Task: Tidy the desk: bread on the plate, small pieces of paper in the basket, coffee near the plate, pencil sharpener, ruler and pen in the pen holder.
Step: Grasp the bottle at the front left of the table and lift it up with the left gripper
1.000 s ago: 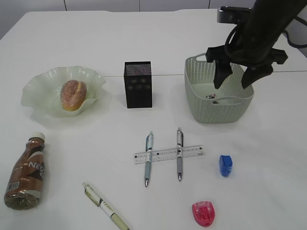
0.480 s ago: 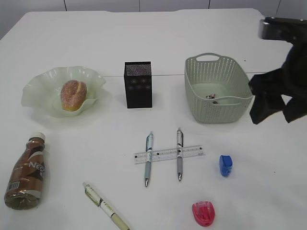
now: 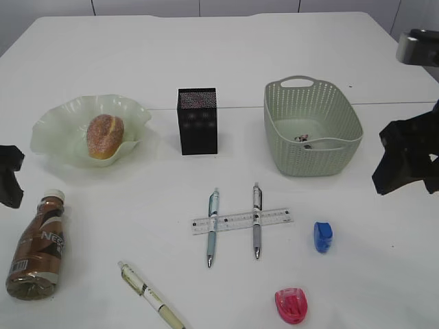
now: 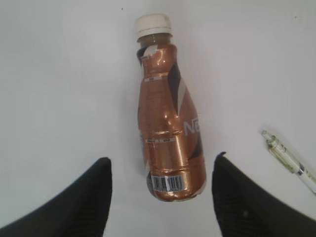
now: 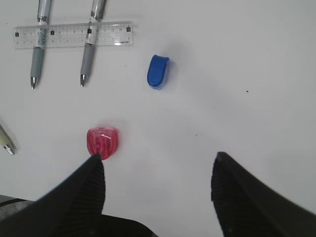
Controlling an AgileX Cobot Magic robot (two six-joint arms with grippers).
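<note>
The bread (image 3: 105, 135) lies on the pale green plate (image 3: 55, 123). The coffee bottle (image 3: 36, 247) lies on its side at the front left. My left gripper (image 3: 8, 177) hovers open above it, with the bottle's base (image 4: 170, 177) between the jaws. The basket (image 3: 312, 161) holds small paper pieces (image 3: 303, 139). The ruler (image 3: 241, 220) lies across two pens (image 3: 212, 233) (image 3: 256, 229). A third pen (image 3: 151, 295) lies at the front. A blue sharpener (image 3: 322, 236) and a red sharpener (image 3: 291, 305) lie front right. My right gripper (image 3: 408, 161) is open and empty, right of the basket.
The black pen holder (image 3: 197, 120) stands upright between plate and basket. The right wrist view shows the ruler (image 5: 73, 35), the blue sharpener (image 5: 158, 71) and the red sharpener (image 5: 102, 142) by the left fingertip. The left wrist view shows the third pen (image 4: 289, 160).
My right gripper has moved from above the basket to its right and toward the front. My left gripper has come into view at the left edge, above the bottle.
</note>
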